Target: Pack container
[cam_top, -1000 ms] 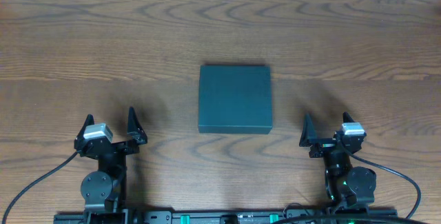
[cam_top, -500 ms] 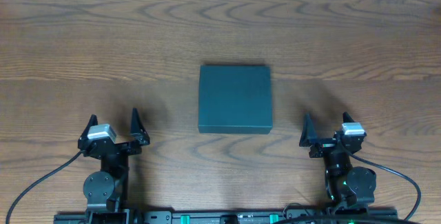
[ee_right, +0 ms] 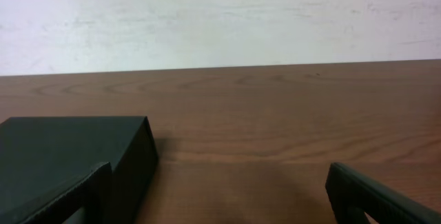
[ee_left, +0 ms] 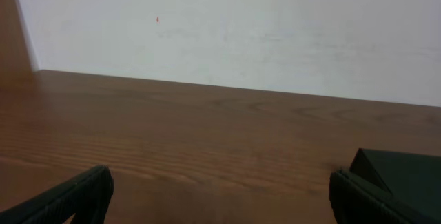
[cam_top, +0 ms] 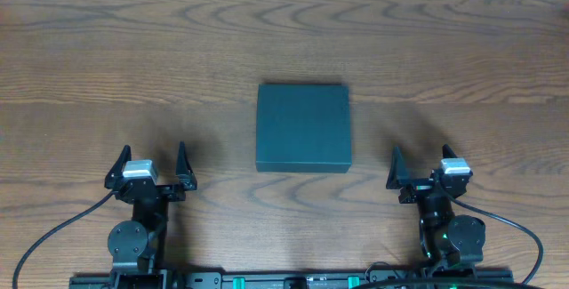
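Note:
The container [cam_top: 303,127] is a dark teal-black rectangular box lying shut in the middle of the wooden table. My left gripper [cam_top: 151,163] is open and empty near the front edge, to the box's lower left. My right gripper [cam_top: 421,164] is open and empty near the front edge, to the box's lower right. In the left wrist view the box's corner [ee_left: 400,172] shows at the far right beyond the open fingers [ee_left: 220,200]. In the right wrist view the box [ee_right: 69,151] fills the lower left, beside the open fingers [ee_right: 220,196].
The wooden table [cam_top: 133,58] stretches wide around the box. A white wall [ee_left: 227,31] stands behind the table's far edge. The arm bases and cables [cam_top: 133,244] sit along the front edge.
My left gripper has shifted a little to the right and turned to face straight ahead. The right arm and the box have not moved.

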`<state>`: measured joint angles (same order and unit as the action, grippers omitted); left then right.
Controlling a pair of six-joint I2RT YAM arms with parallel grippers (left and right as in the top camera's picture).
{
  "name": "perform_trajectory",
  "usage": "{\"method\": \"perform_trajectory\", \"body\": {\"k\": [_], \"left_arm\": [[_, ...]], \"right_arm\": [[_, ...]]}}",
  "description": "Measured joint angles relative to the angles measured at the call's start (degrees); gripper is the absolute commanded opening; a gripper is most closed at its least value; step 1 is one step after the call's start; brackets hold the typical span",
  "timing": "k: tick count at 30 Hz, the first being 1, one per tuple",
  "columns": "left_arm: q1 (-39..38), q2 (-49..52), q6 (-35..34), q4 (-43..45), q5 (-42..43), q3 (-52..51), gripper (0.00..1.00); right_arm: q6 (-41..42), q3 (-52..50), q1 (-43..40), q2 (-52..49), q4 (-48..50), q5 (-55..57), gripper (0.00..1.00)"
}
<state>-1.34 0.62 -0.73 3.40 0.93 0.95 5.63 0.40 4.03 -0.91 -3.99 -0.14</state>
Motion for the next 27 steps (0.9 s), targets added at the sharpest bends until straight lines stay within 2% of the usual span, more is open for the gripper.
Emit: {"method": "perform_trajectory", "body": {"k": [27], "left_arm": [[0.0,0.0,0.59,-0.02,0.2,0.0,0.99]], "right_arm": [[-0.02,0.0,0.0,0.0,0.0,0.0,0.99]]}}
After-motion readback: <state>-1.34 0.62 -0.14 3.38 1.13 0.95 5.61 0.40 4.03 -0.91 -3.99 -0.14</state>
